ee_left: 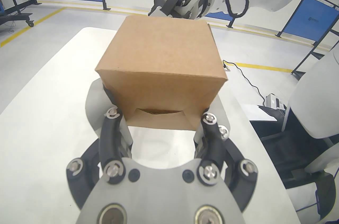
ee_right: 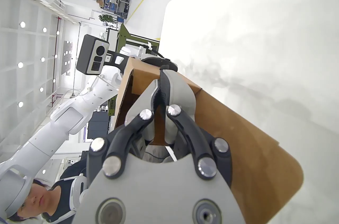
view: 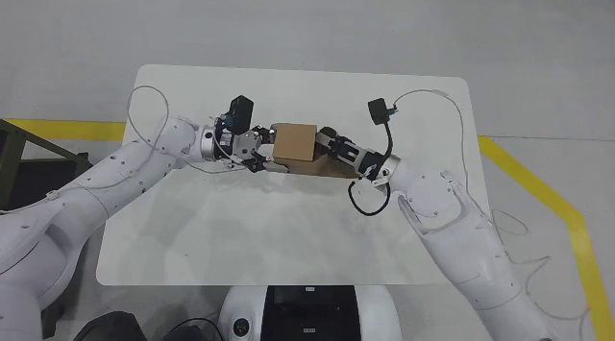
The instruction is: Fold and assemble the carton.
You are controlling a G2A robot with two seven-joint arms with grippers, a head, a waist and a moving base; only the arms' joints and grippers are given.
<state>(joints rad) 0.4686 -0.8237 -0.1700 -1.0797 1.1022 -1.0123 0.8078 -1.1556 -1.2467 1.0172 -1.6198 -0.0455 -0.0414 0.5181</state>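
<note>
- Carton (view: pixel 294 139): one, brown cardboard, near the middle of the desk (view: pixel 288 235), held between the two hands.
- Carton end towards the left arm: closed, with one tuck slot (ee_left: pixel 159 111) low on its face.
- Carton end towards the right arm: open, dark inside. One long flap (ee_right: pixel 259 150) with a rounded corner lies out over the desk surface.
- Left hand (ee_left: pixel 159 99): one, at the carton's closed end. Its two fingers (ee_left: pixel 93 100) are spread wide, one along each side of the box, clasping it.
- Right hand (ee_right: pixel 162 78): one, at the carton's open end. Its two fingers (ee_right: pixel 177 92) are pressed together.
- Desk: one, white, with rounded corners.
</note>
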